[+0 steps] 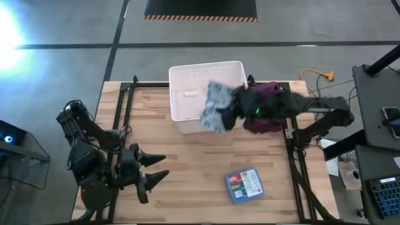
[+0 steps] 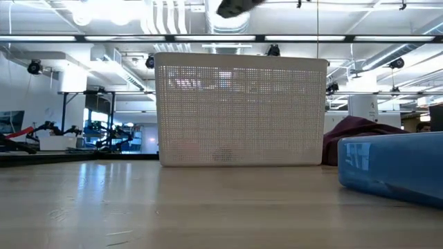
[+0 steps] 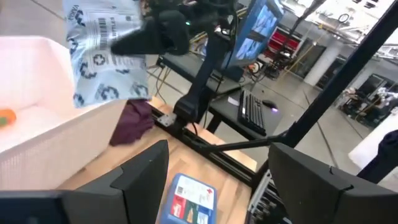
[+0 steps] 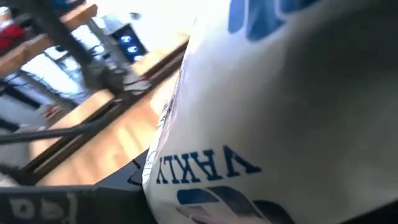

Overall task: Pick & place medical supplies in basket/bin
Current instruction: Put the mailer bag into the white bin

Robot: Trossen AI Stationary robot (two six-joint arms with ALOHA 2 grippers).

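High view: my right fingers (image 1: 226,112) pinch the soft packet (image 1: 215,106) over the basket (image 1: 187,78) edge, grip mostly hidden. Left fingers (image 1: 156,169) spread, idle above worktop (image 1: 200,169).

The right gripper (image 1: 230,111) is stretched out at full reach from its arm with its fingers part open around the packet, while the left gripper (image 1: 157,167) waits low and apart from it, fingers spread wide.
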